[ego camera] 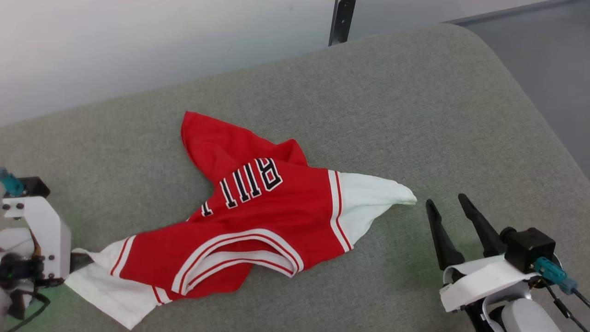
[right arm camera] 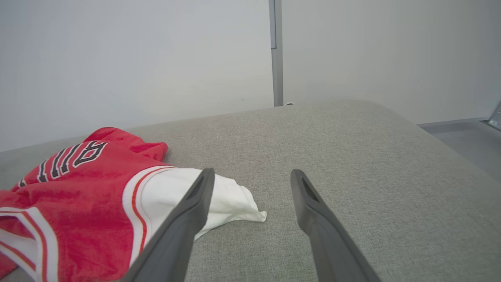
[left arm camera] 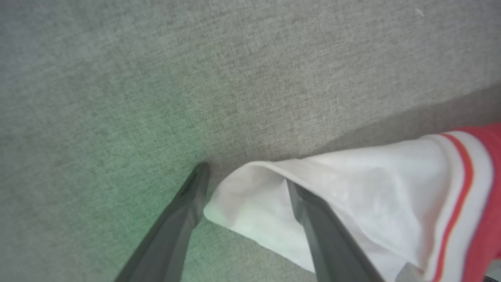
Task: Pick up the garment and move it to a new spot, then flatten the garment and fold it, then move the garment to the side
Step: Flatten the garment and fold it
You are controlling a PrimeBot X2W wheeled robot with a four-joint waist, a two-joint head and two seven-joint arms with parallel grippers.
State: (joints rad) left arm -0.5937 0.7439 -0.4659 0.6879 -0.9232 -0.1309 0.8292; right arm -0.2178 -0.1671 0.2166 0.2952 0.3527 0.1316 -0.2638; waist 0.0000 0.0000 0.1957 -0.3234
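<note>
The garment (ego camera: 258,221) is a red jersey with white sleeves and black lettering, lying crumpled in the middle of a grey cushion. One white sleeve (ego camera: 108,288) points to the lower left, the other (ego camera: 373,198) to the right. My left gripper (left arm camera: 246,175) is open at the left sleeve's end (left arm camera: 352,188), with the sleeve's edge between its fingers and one fingertip against a fold of the cloth. My right gripper (ego camera: 447,203) is open just right of the right sleeve's tip (right arm camera: 235,199), holding nothing. The garment's body (right arm camera: 78,203) lies to its left.
The grey cushioned surface (ego camera: 392,115) spreads wide around the garment and rounds off at its right edge. Behind it is a white wall (ego camera: 138,37) with a dark upright post (ego camera: 342,20). Grey floor (ego camera: 553,55) lies beyond the right edge.
</note>
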